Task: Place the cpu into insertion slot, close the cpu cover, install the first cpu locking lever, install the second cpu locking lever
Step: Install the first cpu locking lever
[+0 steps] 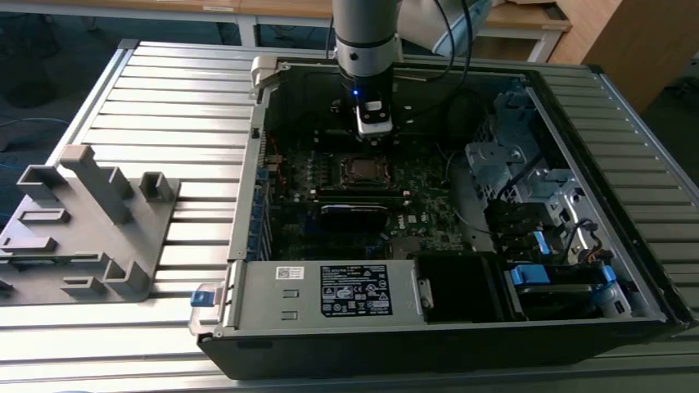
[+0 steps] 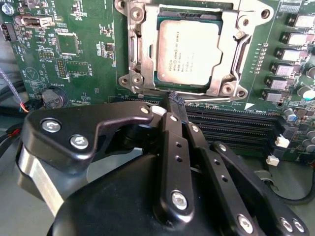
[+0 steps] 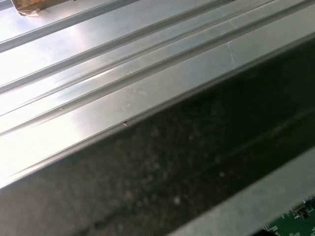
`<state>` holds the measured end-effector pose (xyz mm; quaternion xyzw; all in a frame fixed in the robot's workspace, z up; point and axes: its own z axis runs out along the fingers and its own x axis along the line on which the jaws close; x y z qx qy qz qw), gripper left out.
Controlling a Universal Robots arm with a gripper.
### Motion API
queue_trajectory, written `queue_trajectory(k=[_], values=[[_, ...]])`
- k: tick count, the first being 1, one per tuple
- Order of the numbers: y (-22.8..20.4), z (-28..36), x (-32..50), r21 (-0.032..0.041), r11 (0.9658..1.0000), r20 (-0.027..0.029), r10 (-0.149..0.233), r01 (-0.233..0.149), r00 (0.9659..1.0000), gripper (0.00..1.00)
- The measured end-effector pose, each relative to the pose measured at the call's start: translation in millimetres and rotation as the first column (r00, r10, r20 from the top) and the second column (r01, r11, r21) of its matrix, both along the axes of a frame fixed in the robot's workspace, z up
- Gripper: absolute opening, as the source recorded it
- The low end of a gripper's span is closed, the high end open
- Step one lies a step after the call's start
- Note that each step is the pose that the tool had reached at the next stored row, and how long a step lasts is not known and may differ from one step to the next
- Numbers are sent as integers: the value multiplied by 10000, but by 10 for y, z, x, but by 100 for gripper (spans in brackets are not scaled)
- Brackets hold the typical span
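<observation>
The cpu (image 2: 188,51), a square chip with a dull silver top, lies flat in the insertion slot (image 1: 361,169) on the green motherboard. The silver cpu cover (image 2: 145,54) lies down around it, and the chip's top shows through its window. In the second wrist view my gripper (image 2: 175,102) is shut with nothing between its black fingers (image 2: 170,142). Its tips are at the socket edge nearest the memory slots, by a thin metal lever rod (image 2: 211,97). In the exterior view the gripper (image 1: 372,135) hangs inside the open computer case just behind the socket.
Long black memory slots (image 2: 231,128) run beside the socket, and a coin battery (image 2: 53,97) sits on the board. The case holds a power supply (image 1: 327,291) and drive bays (image 1: 525,180). A grey fixture (image 1: 87,221) stands on the ribbed table (image 3: 123,73) at the exterior view's left.
</observation>
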<state>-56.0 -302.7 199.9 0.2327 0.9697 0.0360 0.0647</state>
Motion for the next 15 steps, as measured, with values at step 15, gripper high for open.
queue_trajectory(k=[15], values=[[-1, 35, 0, 388, 9992, 2, -3, 3, 10000, 11]])
